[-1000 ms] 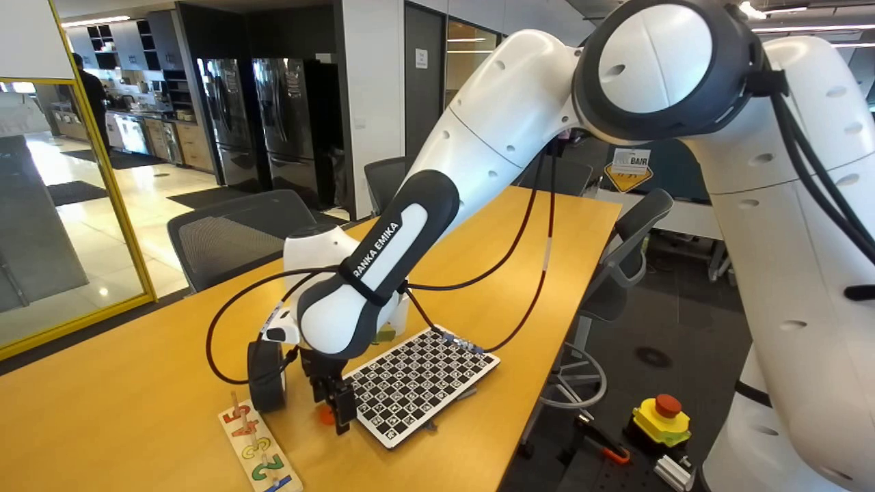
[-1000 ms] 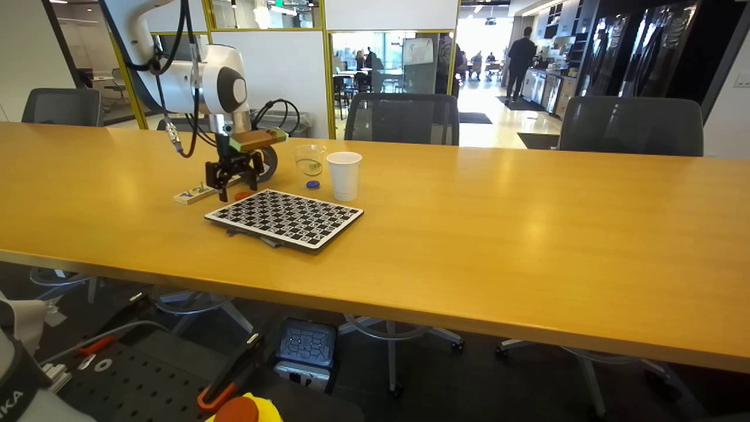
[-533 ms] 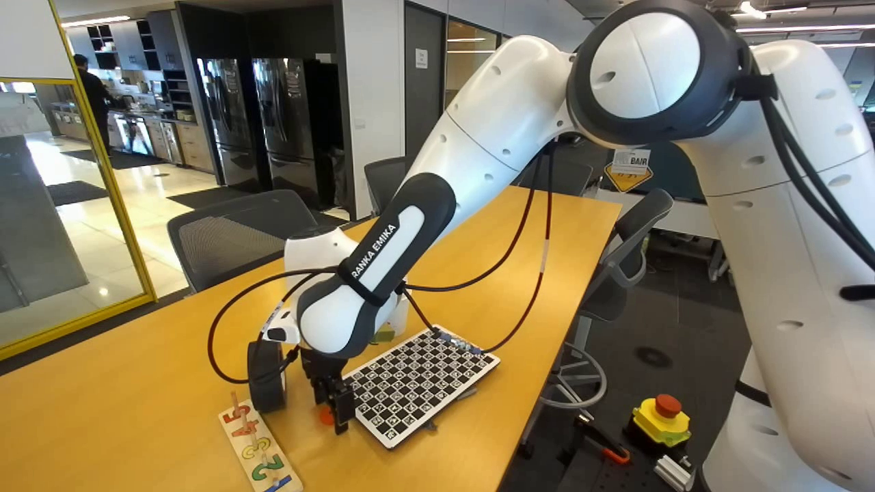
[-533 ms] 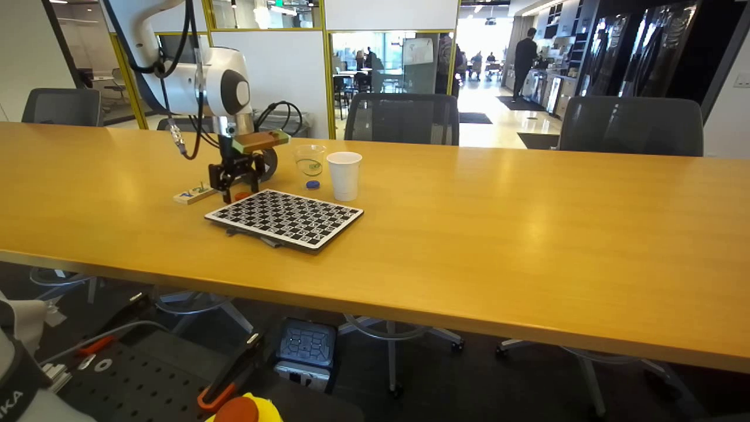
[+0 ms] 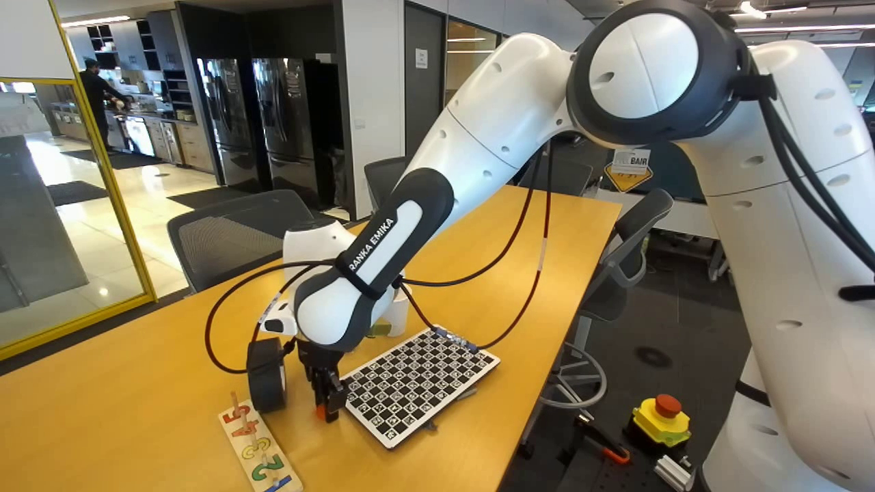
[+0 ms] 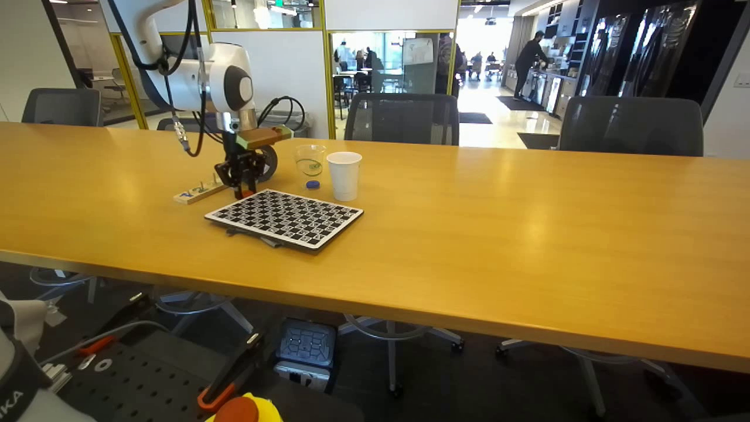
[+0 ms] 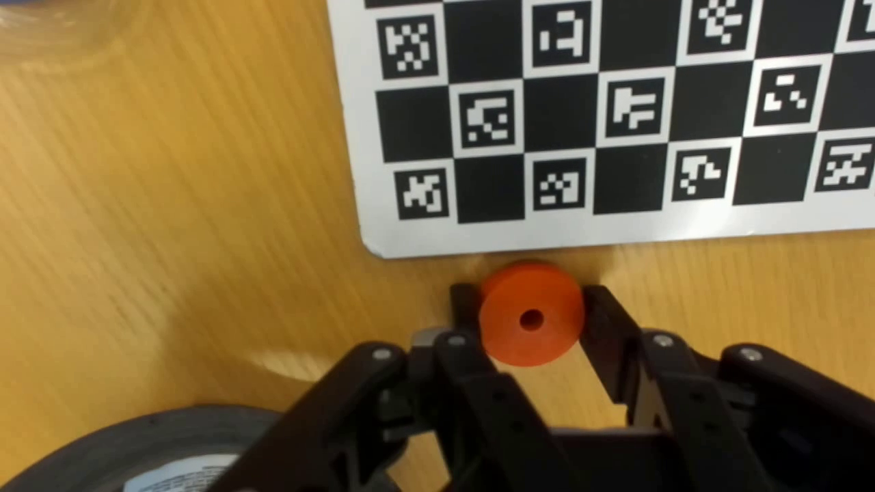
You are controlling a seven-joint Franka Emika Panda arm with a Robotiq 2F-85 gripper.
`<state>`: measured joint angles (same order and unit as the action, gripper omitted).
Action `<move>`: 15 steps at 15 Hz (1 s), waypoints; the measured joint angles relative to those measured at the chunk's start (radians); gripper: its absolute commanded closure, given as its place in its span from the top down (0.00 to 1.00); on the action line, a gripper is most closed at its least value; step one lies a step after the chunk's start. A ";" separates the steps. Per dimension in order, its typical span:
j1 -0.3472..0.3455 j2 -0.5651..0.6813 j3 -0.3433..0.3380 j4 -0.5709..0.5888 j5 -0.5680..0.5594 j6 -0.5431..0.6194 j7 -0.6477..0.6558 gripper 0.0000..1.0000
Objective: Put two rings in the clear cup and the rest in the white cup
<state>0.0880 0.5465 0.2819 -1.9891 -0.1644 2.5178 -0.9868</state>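
Now the pincer [image 7: 531,305], wider before, snug around the red-orange ring [image 7: 534,344].

In an exterior view, the black cover [image 5: 373,244] of the robot arm [image 5: 502,113] shows "RANKA EMIKA", and a white card [image 5: 629,161] says "BAIR". The wooden board [image 5: 262,430] carries the numbers 5, 4, 3, 2 and 1. In an exterior view, "KA" stands on a dark piece [image 6: 14,388] in the corner. Print on the clear cup [image 6: 309,164] and the black roll [image 7: 147,437] is too unclear to read.
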 measured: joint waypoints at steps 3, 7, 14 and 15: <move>0.000 -0.003 0.003 -0.002 0.007 -0.005 0.002 0.17; 0.000 -0.064 0.018 -0.028 0.060 -0.039 0.029 0.17; -0.016 -0.319 0.012 -0.132 0.209 -0.146 0.055 0.17; -0.021 -0.349 0.001 -0.140 0.222 -0.160 0.055 0.17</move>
<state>0.0672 0.1976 0.2827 -2.1287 0.0574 2.3580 -0.9315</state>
